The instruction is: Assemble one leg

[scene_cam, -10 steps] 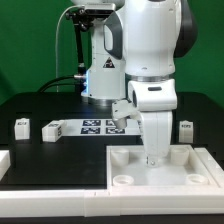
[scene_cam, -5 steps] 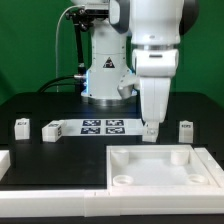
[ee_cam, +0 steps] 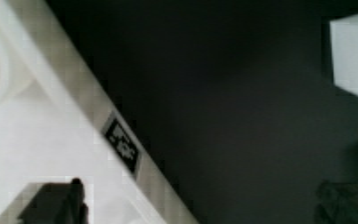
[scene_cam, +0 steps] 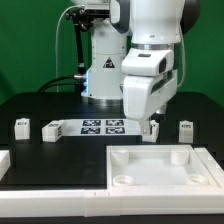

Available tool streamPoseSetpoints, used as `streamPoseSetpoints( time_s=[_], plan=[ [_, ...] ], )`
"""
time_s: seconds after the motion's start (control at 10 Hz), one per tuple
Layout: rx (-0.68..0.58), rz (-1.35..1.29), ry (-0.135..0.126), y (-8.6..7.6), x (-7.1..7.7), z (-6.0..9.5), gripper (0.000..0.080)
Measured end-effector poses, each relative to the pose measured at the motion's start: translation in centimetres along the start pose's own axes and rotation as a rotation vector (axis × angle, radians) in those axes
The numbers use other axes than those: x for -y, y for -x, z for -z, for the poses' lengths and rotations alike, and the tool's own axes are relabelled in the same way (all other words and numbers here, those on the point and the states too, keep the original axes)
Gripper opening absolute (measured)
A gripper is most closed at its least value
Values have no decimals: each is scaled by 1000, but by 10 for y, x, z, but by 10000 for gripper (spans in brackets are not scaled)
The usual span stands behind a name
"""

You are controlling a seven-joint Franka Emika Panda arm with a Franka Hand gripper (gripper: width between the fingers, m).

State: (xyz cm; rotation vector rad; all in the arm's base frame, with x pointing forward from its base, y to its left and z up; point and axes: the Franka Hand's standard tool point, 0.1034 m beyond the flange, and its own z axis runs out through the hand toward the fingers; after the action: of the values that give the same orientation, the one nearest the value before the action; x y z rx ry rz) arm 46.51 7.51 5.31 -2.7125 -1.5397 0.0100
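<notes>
Claw [scene_cam: 149, 122] hanging low over bench [scene_cam: 60, 105], fingers [ee_cam: 51, 205] standing apart, gripping nothing. Wrist view showing black bench and part of a white piece btwn them. Leg [scene_cam: 150, 131] standing upright on bench right under claw tip; whether touching, can't tell. Leg sitting btwn marker board [scene_cam: 100, 126], on exterior view's left, and far edge of white panel [scene_cam: 160, 165]. Panel lying flat, nearer camera.

I work in a robotics lab: a plain green backdrop [scene_cam: 25, 50], a black counter [scene_cam: 40, 150] with the marker board [scene_cam: 100, 126] lying on it, a tag on a leg [scene_cam: 185, 130], and cables [scene_cam: 62, 60] behind my arm [scene_cam: 150, 60].
</notes>
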Motion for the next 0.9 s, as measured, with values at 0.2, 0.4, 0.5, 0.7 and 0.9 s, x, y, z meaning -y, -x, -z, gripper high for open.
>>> streamPoseSetpoints(
  time_s=[0.2, 0.4, 0.5, 0.7, 0.9],
  plan=[
    [-11, -312, -22, 3, 3, -1, 649],
    [-9, -670, -45, 2, 13, -1, 649],
    [-3, -826, -56, 0, 20, -3, 649],
    [12, -1135, -76, -10, 37, -5, 649],
    [9, -1239, -86, -22, 59, -8, 649]
  ],
)
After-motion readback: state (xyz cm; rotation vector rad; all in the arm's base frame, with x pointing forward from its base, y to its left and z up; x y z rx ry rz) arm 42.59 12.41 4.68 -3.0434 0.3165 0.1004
